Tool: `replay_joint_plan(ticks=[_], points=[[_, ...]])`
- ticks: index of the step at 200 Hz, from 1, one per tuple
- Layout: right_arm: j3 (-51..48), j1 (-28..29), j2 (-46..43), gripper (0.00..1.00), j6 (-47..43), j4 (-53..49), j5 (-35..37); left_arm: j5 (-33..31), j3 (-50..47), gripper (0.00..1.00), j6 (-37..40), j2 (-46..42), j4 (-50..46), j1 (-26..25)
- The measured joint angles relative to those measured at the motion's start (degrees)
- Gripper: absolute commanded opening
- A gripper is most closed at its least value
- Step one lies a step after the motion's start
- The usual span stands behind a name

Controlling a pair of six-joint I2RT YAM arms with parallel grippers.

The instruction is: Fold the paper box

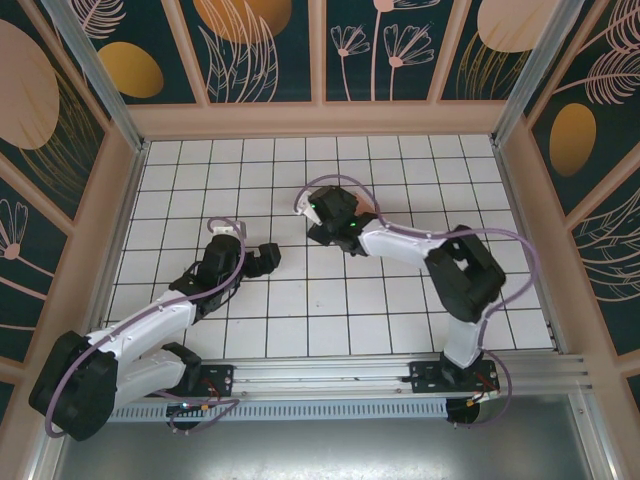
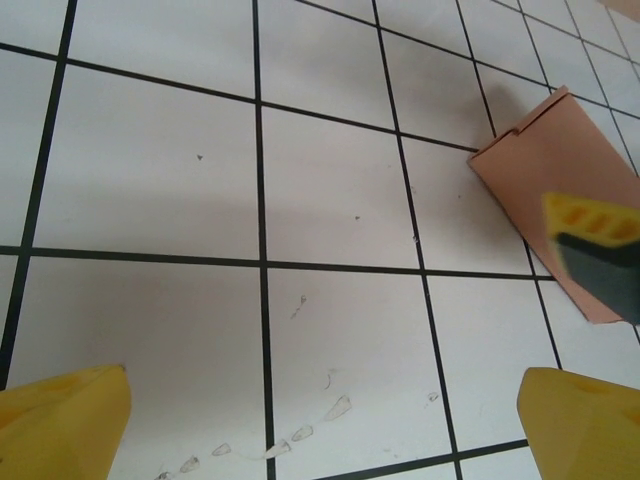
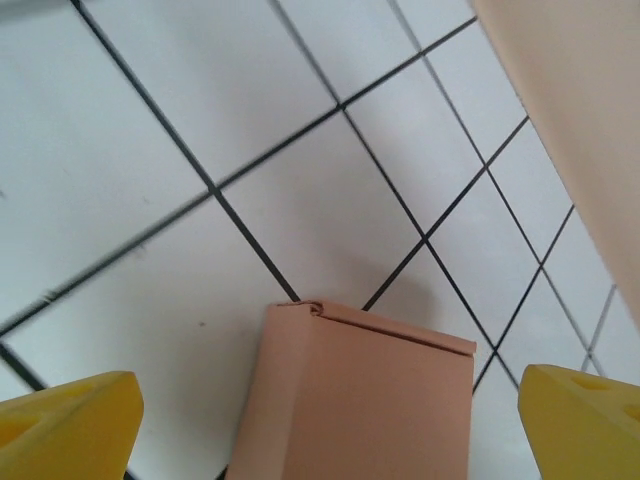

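The paper box (image 3: 370, 400) is a salmon-pink closed flat box lying on the white grid table (image 3: 150, 130). In the right wrist view it lies between the yellow fingertips (image 3: 70, 420), which stand wide apart and clear of its sides. My right gripper (image 1: 318, 210) is open above it at mid-table. The left wrist view has the paper box (image 2: 540, 170) at the right edge, partly covered by a right finger (image 2: 592, 240). To the box's left, my left gripper (image 1: 265, 258) is open over bare tiles, with nothing between its yellow fingertips (image 2: 60, 425).
Peach wooden walls (image 1: 320, 118) ring the table (image 1: 400, 330) on three sides, and the back wall (image 3: 580, 120) slants across the top right of the right wrist view. A metal rail (image 1: 330, 378) with both arm bases runs along the near edge. Faint scuffs (image 2: 300, 432) mark the tiles under my left gripper.
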Motion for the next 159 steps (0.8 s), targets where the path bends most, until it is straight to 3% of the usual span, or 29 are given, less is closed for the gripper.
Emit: replay_joint_plan(ticks=[35,71,107,159], points=[[-7.8,-8.2,-12.0,0.96,16.8,5.4,-8.6,-2.0,-0.2,0.99,0.8,1.3,4.9,0.0],[-23.0,-20.3,-23.6,0.99,29.5,14.1,-13.4,-11.1,-0.4,0.99,8.9,1.3,13.1,0.0],[-35.8,-29.7,-31.1,0.99,32.3,21.5,-12.6,-20.8,-3.6,0.99,24.3,2.0,26.5,1.2],[-50.0,-39.8,-33.9,0.99,32.3,38.5,-9.9,-22.6,-7.5,0.99,34.6,8.9,39.2,12.5]])
